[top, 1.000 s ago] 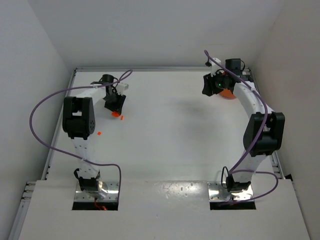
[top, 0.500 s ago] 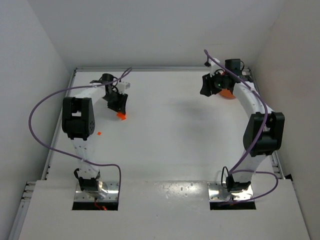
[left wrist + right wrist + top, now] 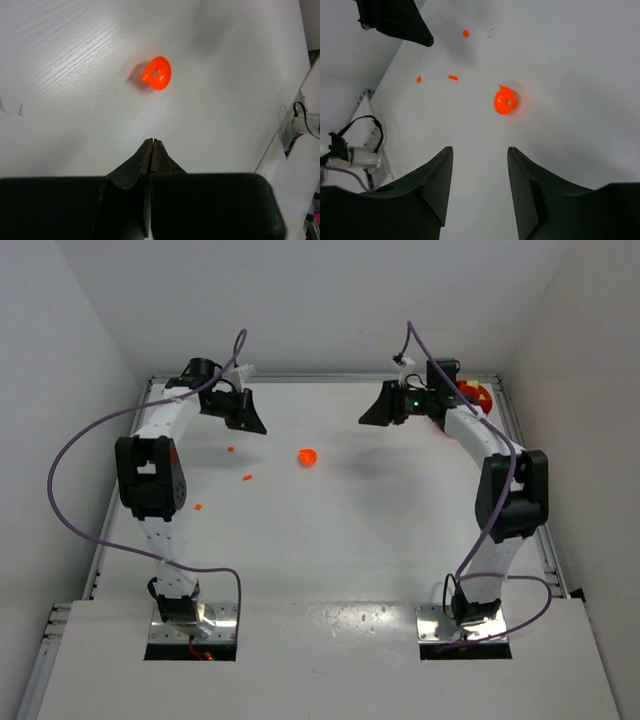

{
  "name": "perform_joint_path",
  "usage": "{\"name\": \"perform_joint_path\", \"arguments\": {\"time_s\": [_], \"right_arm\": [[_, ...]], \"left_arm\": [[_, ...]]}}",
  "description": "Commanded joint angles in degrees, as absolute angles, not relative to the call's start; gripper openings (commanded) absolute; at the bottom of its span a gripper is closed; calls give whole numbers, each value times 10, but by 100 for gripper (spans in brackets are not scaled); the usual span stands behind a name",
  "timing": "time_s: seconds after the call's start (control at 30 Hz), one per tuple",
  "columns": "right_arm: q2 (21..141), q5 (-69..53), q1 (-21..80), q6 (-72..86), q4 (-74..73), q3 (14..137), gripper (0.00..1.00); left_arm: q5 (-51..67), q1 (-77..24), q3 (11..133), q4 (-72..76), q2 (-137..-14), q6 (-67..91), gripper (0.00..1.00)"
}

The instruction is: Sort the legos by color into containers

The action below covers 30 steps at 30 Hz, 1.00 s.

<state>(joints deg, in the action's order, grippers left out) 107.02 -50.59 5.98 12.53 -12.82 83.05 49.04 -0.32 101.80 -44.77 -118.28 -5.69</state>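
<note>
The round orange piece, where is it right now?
In the top view the round orange piece lies alone on the table, between the left hand and the right hand, just right of three tiny orange bricks.

White table (image 3: 350, 540), plain white walls (image 3: 300, 300)

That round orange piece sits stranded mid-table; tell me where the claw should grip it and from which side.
Probably pinch the orange round piece across its curved outer sides, coming down from above with the open right claw. It lies alone, holed face tilted up, both sides free.
</note>
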Motion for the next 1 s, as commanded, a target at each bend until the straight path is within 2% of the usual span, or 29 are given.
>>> {"name": "perform_joint_path", "arguments": {"time_s": [0.0, 0.07, 0.2, 0.23, 0.37, 0.43, 0.5, 0.57, 0.7, 0.87, 0.97], "right_arm": [[1105, -562, 76, 261, -23, 841, 49], [1119, -512, 91, 222, -56, 859, 51], [1153, -398, 131, 101, -133, 911, 52], [1164, -336, 139, 86, -145, 924, 53], [1201, -266, 155, 50, -169, 972, 53], [1221, -251, 155, 45, -176, 981, 53], [1226, -251, 161, 45, -183, 990, 49], [1238, -272, 161, 63, -188, 981, 41], [1238, -313, 161, 112, -196, 951, 34], [1238, -345, 166, 167, -178, 911, 34], [1252, -351, 166, 194, -172, 904, 37]], "left_arm": [[534, -10, 1026, -461, -1161, -47, 7], [509, -10, 1026, -461, -1155, -47, 10], [465, -10, 993, -439, -1135, -41, 27], [446, -10, 988, -433, -1135, -34, 30], [419, -10, 983, -433, -1135, -28, 41], [414, -10, 977, -428, -1129, -28, 41], [406, -10, 969, -421, -1129, -22, 41], [406, -10, 963, -416, -1122, -22, 42], [401, -10, 963, -416, -1122, -17, 42], [396, -10, 957, -410, -1122, -6, 42], [396, -10, 957, -405, -1122, -6, 42]]}}
